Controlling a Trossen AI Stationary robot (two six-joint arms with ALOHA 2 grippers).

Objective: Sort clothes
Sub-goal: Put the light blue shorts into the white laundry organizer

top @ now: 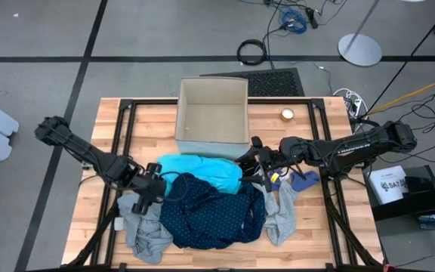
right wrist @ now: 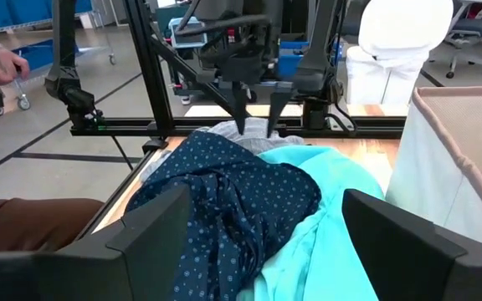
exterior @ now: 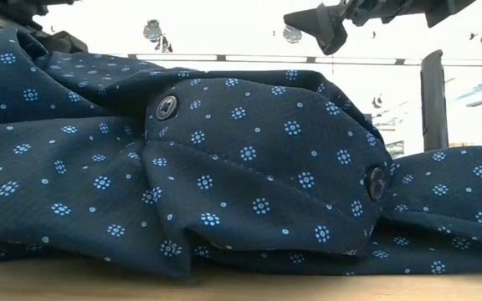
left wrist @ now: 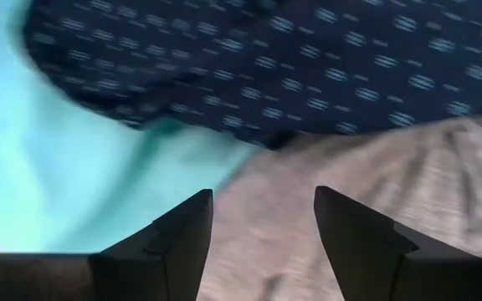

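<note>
Step in hand: left end effector [top: 155,190], spread, poised over grey garment [left wrist: 408,180]; next, pinch it. Right end effector [top: 257,160] spread, empty.

The high view looks straight down on the whole table [top: 308,227]. The low view sits at tabletop level, almost against the navy shirt [exterior: 241,192]. Each wrist view looks forward past its own fingers; all four share that shirt.

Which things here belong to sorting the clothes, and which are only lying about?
For the job: bright turquoise fabric garment; navy dotted shirt; grey fabric garments; small blue cloth piece.
Lying about: beige square box; small round tan object.
</note>
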